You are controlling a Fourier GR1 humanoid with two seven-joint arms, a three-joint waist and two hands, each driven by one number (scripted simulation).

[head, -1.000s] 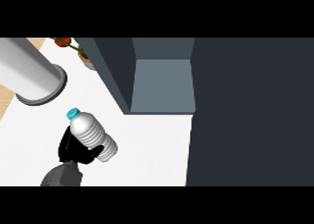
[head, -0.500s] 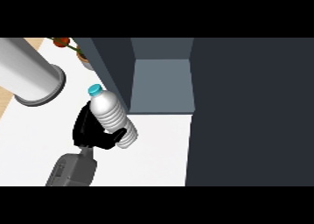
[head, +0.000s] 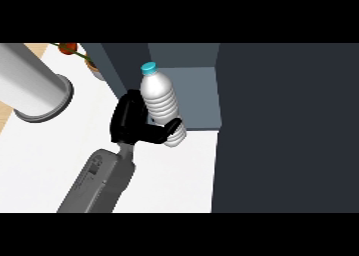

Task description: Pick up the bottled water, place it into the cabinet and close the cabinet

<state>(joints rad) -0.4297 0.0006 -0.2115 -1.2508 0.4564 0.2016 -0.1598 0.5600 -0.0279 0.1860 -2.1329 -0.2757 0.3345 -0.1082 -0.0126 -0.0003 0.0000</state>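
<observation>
Head view, looking steeply down at a kitchen counter. The largest element is the cabinet (head: 293, 125), a dark slate-blue body filling the right part of the view from top to bottom; its broad dark panel hides the counter on that side. Left of that panel the cabinet stands open, showing a paler grey-blue inner space (head: 193, 92) bounded on its left by a dark upright wall.

The white counter (head: 34, 165) occupies the lower left and runs up to the cabinet's foot; a strip of light wood shows along the far left edge. A large pale grey cylinder (head: 27, 82) with a darker rim enters from the upper left and stands upright on the counter. Beyond it, near the cabinet's top left corner, a small plant with red-orange parts (head: 75, 50) is partly visible.

One grey forearm rises from the lower edge and ends in a black hand (head: 130, 122). Its fingers are curled round the lower part of the bottle (head: 158, 97), gripping it. Which arm this is cannot be told from the view.

The bottle is clear and whitish, with a ribbed body and a turquoise cap (head: 148, 66). It is held above the counter, nearly upright with the cap tilted slightly left, directly in front of the open cabinet space.
</observation>
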